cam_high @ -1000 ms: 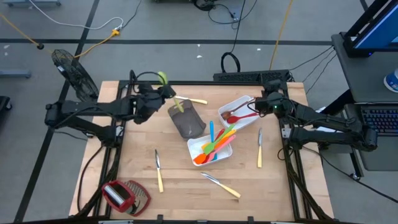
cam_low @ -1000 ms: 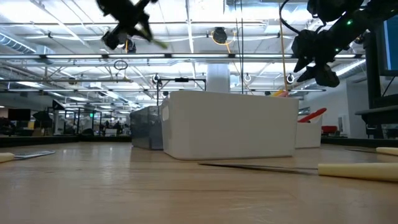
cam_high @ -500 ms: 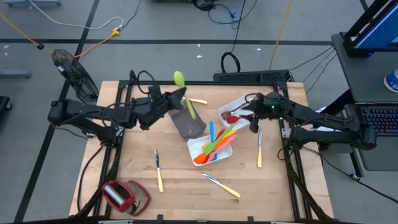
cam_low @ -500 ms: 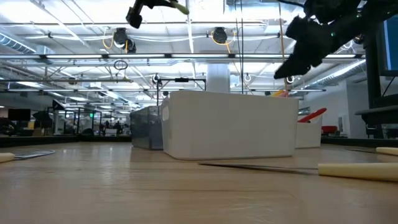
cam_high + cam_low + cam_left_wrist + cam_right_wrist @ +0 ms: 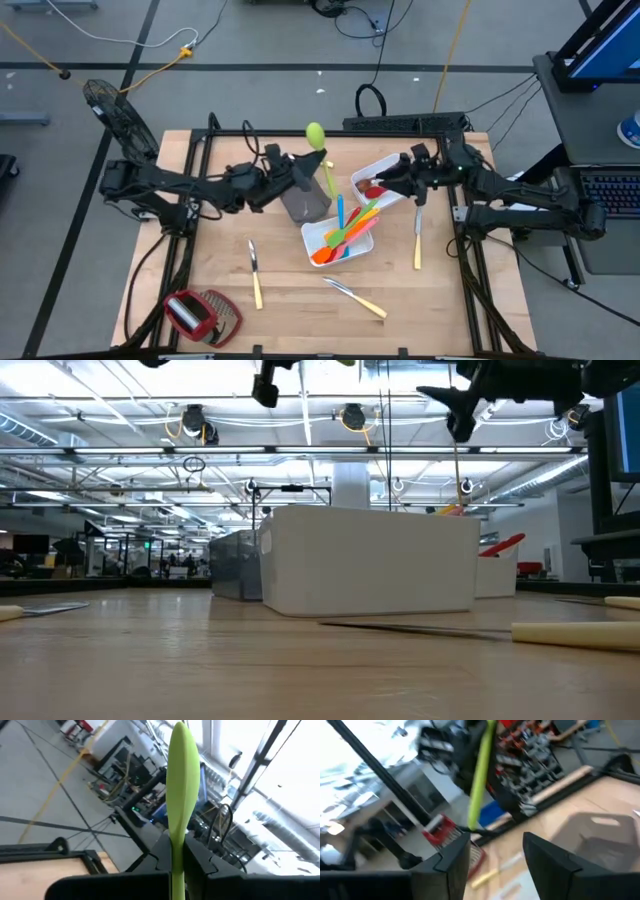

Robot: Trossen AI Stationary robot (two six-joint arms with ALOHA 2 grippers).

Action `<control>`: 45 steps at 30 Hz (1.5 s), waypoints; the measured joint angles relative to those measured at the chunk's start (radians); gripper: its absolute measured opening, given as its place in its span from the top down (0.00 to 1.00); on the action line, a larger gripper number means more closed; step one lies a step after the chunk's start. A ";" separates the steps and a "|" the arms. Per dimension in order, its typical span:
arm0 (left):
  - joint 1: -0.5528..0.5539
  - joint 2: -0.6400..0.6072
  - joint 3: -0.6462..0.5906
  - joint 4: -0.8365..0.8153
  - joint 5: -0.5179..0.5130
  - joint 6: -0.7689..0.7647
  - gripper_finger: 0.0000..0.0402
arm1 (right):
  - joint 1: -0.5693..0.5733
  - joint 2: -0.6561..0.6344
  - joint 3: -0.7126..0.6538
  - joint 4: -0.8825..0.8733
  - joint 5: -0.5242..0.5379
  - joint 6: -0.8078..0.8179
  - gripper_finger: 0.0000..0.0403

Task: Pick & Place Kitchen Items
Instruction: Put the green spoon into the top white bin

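My left gripper (image 5: 312, 166) is shut on a green spoon (image 5: 181, 780) above the grey tray (image 5: 300, 200); the spoon's bowl (image 5: 315, 133) points up and toward the far edge. In the near white tray (image 5: 312, 238) lie orange, green, blue and pink utensils (image 5: 345, 232). Red utensils (image 5: 375, 188) lie in the far white tray (image 5: 395, 165). My right gripper (image 5: 384, 182) hovers open over that tray, level, pointing toward the table's left. Its fingers (image 5: 445, 865) are empty and face the green spoon's handle (image 5: 480, 775). My left gripper pinches the green spoon's handle (image 5: 177, 851), just below the bowl, between its two fingers. The fingers lie across the handle. The spoon is lifted clear, standing steeply with the bowl uppermost and the rest of the handle (image 5: 328, 185) reaching down toward the grey tray.
Pale-handled cutlery lies on the wood: a knife (image 5: 255, 275) left of centre, one piece (image 5: 355, 297) near the front, and one (image 5: 417, 240) at the right. A red-and-wire-mesh tool (image 5: 200, 312) sits at the near left corner. A fan (image 5: 120, 115) stands beyond the far left corner.
My left gripper has moved toward the table's right and tipped upward, carrying the green spoon from the far left area to above the grey tray; the spoon now stands bowl-up. My right gripper has risen from the far white tray, rolled, and now points level toward the left.
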 joint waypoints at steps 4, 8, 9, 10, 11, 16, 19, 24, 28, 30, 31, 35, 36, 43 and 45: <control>0.000 0.048 0.022 0.045 0.027 0.000 0.98 | 0.043 0.013 0.000 0.080 0.001 0.060 0.52; 0.000 0.084 0.055 0.047 0.049 -0.016 0.98 | 0.097 0.055 0.000 0.112 0.019 0.111 0.45; 0.000 0.092 0.063 0.047 0.056 -0.016 0.98 | 0.111 0.068 0.000 0.121 0.038 0.118 0.43; 0.000 0.105 0.077 0.048 0.069 -0.018 0.98 | 0.124 0.081 0.000 0.125 0.057 0.122 0.41; 0.000 0.115 0.091 0.048 0.077 -0.018 0.98 | 0.134 0.093 0.000 0.123 0.074 0.123 0.39; -0.002 0.131 0.135 -0.014 0.086 -0.029 0.98 | 0.178 0.142 0.000 0.177 0.115 0.127 0.31; -0.011 0.140 0.144 -0.036 0.087 -0.034 0.98 | 0.193 0.162 0.000 0.225 0.147 0.128 0.29; -0.026 0.155 0.157 -0.031 0.079 -0.042 0.98 | 0.208 0.187 0.000 0.259 0.190 0.131 0.27; -0.030 0.162 0.155 -0.031 0.074 -0.049 0.98 | 0.214 0.205 0.000 0.260 0.190 0.149 0.27; -0.032 0.163 0.155 -0.031 0.071 -0.059 0.98 | 0.219 0.214 0.000 0.280 0.193 0.152 0.27; -0.033 0.163 0.155 -0.031 0.071 -0.068 0.98 | 0.223 0.219 0.000 0.297 0.192 0.158 0.27; -0.034 0.180 0.154 -0.023 0.071 -0.080 0.98 | 0.238 0.250 0.000 0.341 0.191 0.174 0.27; -0.034 0.182 0.154 -0.026 0.071 -0.084 0.98 | 0.242 0.259 0.000 0.349 0.192 0.175 0.27; -0.025 0.194 0.154 -0.025 0.071 -0.106 0.98 | 0.247 0.306 0.000 0.410 0.194 0.181 0.27; -0.021 0.195 0.154 -0.018 0.071 -0.105 0.98 | 0.247 0.319 0.004 0.425 0.194 0.186 0.27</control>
